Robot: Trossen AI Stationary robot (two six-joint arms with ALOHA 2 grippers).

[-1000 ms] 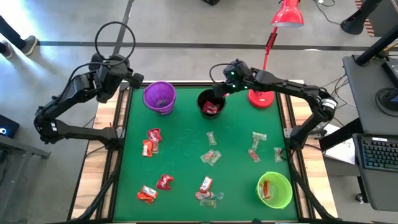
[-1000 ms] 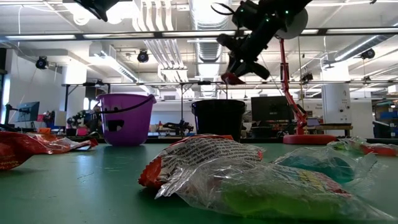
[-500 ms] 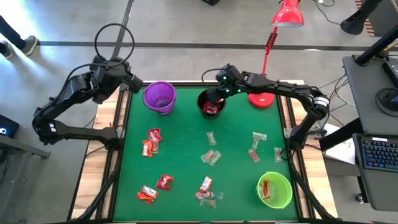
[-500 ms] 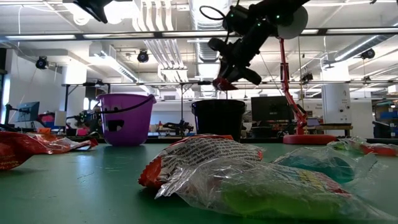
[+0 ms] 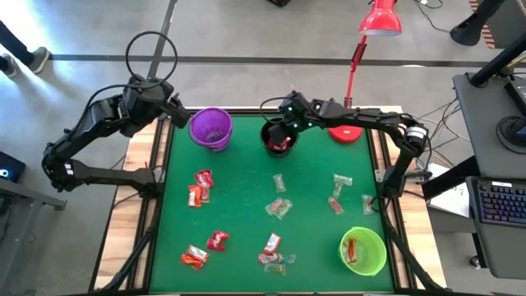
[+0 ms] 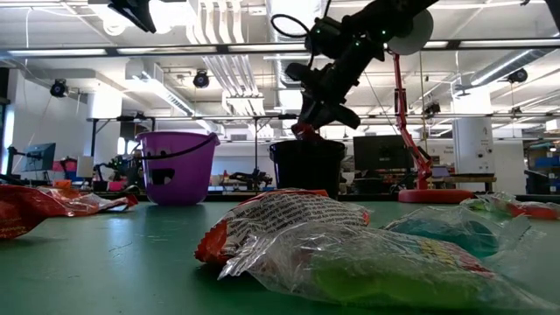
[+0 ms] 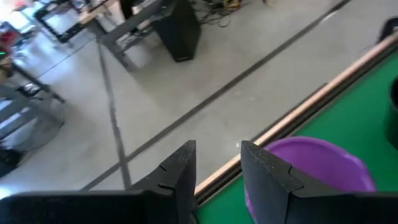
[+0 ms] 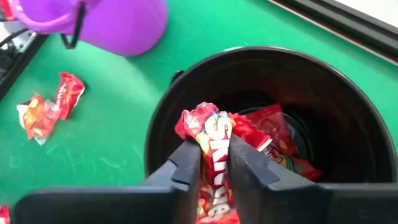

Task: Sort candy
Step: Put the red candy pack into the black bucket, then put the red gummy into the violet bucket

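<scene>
Candy [image 8: 214,140] between right end effector [image 8: 211,163] fingers shows wrist-side and in low view, over black cup [image 8: 367,155]

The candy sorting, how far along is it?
Some is sorted: red packs lie in the black cup and one in the green cup. The right gripper holds a red candy over the black cup. About a dozen sweets remain on the table.

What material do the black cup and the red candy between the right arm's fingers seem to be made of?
Black cup: probably moulded plastic, with a smooth wall and dull sheen inside. Red candy held in the right gripper: most likely thin glossy plastic film, since it is crinkled, shiny and carries printed letters.
</scene>
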